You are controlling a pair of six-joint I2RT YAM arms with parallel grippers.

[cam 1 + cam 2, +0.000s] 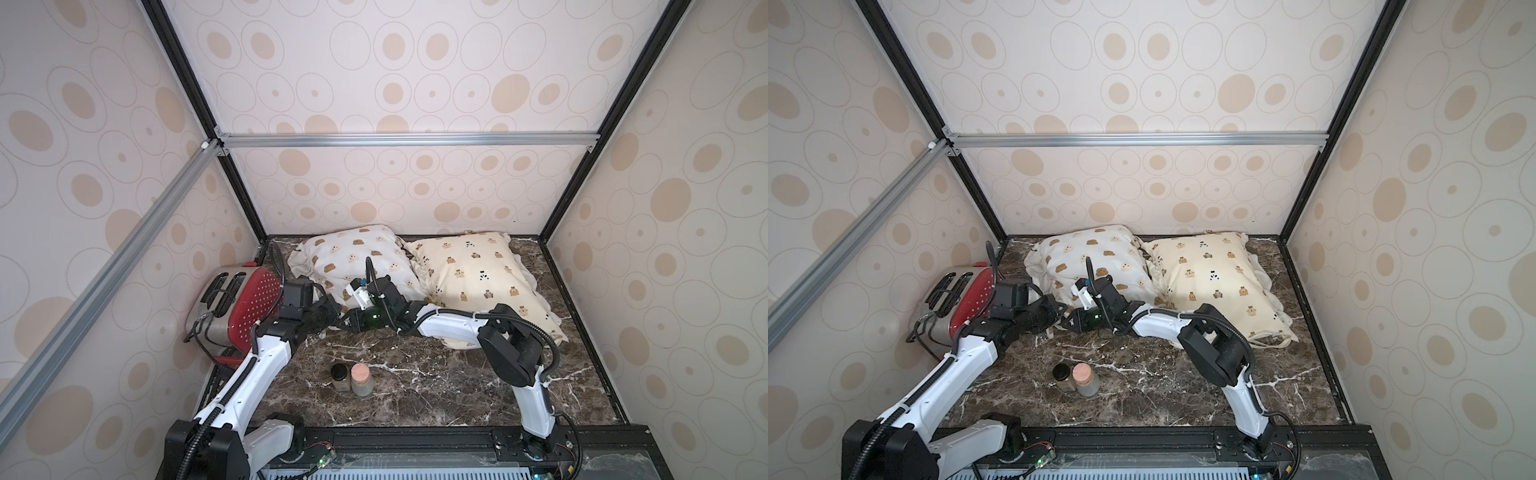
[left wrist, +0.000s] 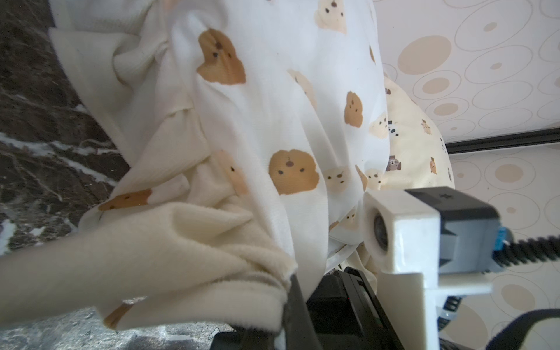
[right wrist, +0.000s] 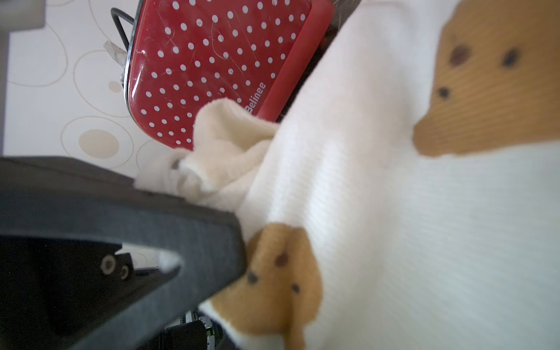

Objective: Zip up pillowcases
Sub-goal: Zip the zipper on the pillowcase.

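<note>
Well, I'm on the white case [image 1: 357, 257], which lies at the back of the surface [image 1: 415, 374], left of centre in both top views. The cream case [image 1: 478, 270] touches it on the right. Both my arms meet at the white case's lower-left corner, near the toaster [image 1: 245, 303].

The zip and its pull show in no view, so I cannot say how far it is done. My guess is that the step in hand is catching the pull. The next move calls for a firm pinch on that small tab, then a straight draw along the edge away from the left hand [image 1: 332, 316]. That hand should hold the cloth tight so the teeth do not snag.

My left hand is closed on the ruffle [image 2: 181, 257]. The left wrist view shows that cream frill bunched and pinched at the bottom of the frame, pulled out from the stuffed body. I take it as the anchor.

My right hand [image 1: 351, 322] sits just beside the left, against the same edge. In the right wrist view only one dark finger [image 3: 197, 230] shows, at the lower left, pressed to the bear-print cloth. The other finger is hidden, and this hand stands slightly open and is closing, but I cannot tell whether it has anything.
</note>
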